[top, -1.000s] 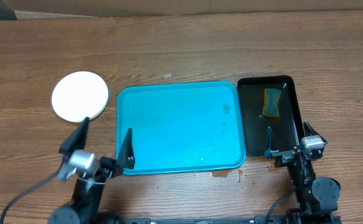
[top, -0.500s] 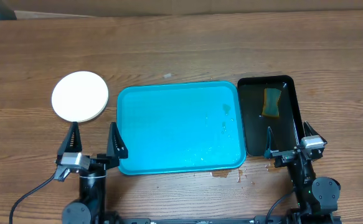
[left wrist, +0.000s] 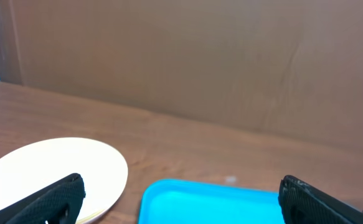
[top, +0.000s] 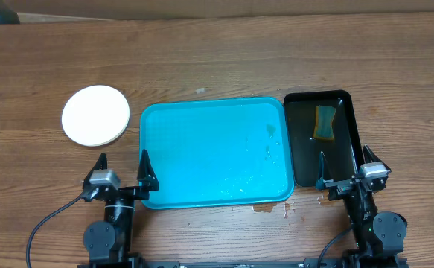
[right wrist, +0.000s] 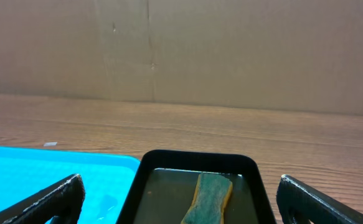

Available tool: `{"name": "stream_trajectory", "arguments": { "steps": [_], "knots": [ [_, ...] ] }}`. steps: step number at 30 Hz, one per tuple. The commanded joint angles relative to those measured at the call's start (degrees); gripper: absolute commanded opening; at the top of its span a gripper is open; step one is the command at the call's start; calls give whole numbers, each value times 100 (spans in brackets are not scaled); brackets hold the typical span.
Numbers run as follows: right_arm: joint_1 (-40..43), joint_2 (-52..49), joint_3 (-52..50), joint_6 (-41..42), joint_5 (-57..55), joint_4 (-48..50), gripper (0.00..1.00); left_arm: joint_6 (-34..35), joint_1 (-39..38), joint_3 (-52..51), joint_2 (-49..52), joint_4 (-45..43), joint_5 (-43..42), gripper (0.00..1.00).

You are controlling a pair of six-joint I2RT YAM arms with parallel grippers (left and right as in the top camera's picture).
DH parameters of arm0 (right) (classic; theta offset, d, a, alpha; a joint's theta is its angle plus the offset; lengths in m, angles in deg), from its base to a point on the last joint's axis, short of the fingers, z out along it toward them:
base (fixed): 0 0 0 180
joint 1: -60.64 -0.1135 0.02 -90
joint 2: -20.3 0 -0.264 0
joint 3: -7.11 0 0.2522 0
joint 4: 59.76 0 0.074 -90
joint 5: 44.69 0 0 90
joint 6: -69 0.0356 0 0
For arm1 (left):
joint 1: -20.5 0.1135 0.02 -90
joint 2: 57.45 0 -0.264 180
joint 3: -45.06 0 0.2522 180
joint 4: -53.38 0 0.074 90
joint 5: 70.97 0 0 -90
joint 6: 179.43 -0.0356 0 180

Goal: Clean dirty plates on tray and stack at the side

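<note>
1. Turquoise tray [top: 215,152] at centre of table [top: 224,59]: no plates on it, only wet specks twd its 3 o'clock side.
2. Plates [top: 95,115] sit stacked at tray's 9 o'clock, apart from it. Top one is white and looks clean.
3. Left claw [top: 123,158] wide, empty, by tray's 7 o'clock corner. Right claw [top: 343,155] wide, empty, at 6 o'clock of black tray [top: 306,160], which holds a sponge [top: 324,122].
4. Step, I'd judge: wrap-up, stacking looks done. Next move prob. needs no grasp, just a check that the stack sits square.
</note>
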Motion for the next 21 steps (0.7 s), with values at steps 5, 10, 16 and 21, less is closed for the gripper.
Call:
{"name": "stream_trajectory", "arguments": {
  "steps": [5, 10, 16, 21],
  "knots": [
    [15, 52, -61, -24, 0, 28, 100, -1884, -26, -26, -66, 614, -439, 100],
    [15, 52, -61, -22, 0, 28, 100, -1980, -24, -26, -66, 634, -232, 100],
    [15, 52, -61, -22, -2, 28, 100, -1980, -26, -26, -66, 629, -232, 100],
    [15, 52, -61, -22, 0, 28, 100, -1980, -24, -26, -63, 632, -232, 100]
  ]
}}
